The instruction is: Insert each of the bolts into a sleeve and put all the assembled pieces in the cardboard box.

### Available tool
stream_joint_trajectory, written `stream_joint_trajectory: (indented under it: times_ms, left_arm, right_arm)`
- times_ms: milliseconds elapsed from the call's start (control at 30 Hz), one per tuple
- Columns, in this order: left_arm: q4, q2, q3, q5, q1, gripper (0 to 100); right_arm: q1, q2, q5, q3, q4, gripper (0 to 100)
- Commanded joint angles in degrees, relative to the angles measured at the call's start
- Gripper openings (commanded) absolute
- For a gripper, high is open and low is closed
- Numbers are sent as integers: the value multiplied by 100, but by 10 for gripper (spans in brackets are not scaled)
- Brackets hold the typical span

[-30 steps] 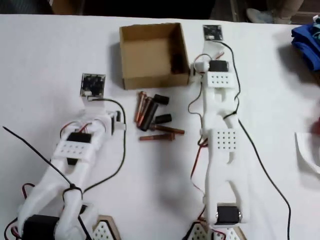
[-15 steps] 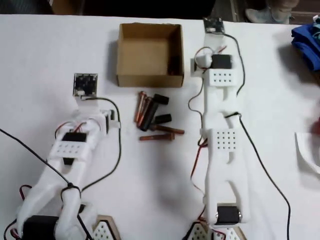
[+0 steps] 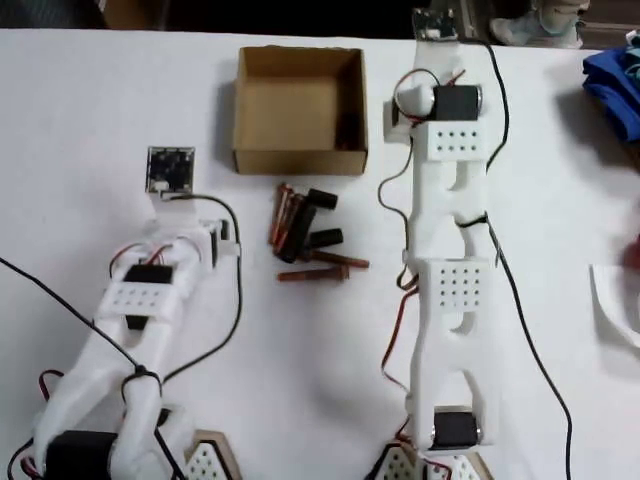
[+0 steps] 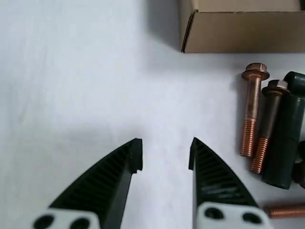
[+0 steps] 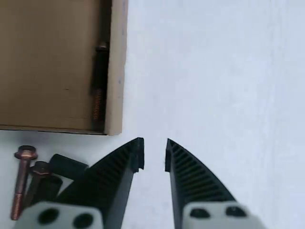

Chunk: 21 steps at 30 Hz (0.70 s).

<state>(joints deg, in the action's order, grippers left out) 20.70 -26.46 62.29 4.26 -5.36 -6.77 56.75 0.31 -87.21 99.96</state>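
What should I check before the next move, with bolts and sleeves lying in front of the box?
1. Open, empty left hand: ok.
2. Open, empty right hand: ok.
3. Aim of left hand at the bolts: not ok; bare table lies under it.
4. Room around bolts and sleeves: not ok; they touch in one pile.
5. Free space in the box: ok; one assembled piece lies along its wall.
6. Any piled bolt already sleeved: cannot tell.
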Motion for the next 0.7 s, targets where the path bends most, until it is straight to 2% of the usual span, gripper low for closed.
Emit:
stream_joint_trajectory:
  times_ms: [0, 133, 267, 367, 467, 567, 667]
  left_arm:
    - [-18, -237, -92, -18, -18, 181]
    - [-18, -237, -92, -18, -18, 181]
    - [-18, -237, -75, -18, -18, 181]
    - [-18, -237, -66, -18, -18, 181]
    - [-18, -237, -66, -18, -18, 181]
    - [-18, -229, -66, -18, -9, 181]
    - [-18, -229, -66, -18, -9, 181]
  right_arm:
    - [-347, -1323, -290, 1002, 163, 77]
    - [-611, -2571, -290, 2804, 145, 77]
    - [-470, -3574, -246, 3895, 136, 77]
    - [-400, -4277, 343, 4448, 127, 77]
    - [-611, -4980, 484, 5064, -13, 77]
    - [-998, -5692, 484, 6163, -505, 77]
    - [-1305, -6519, 492, 7938, -1675, 77]
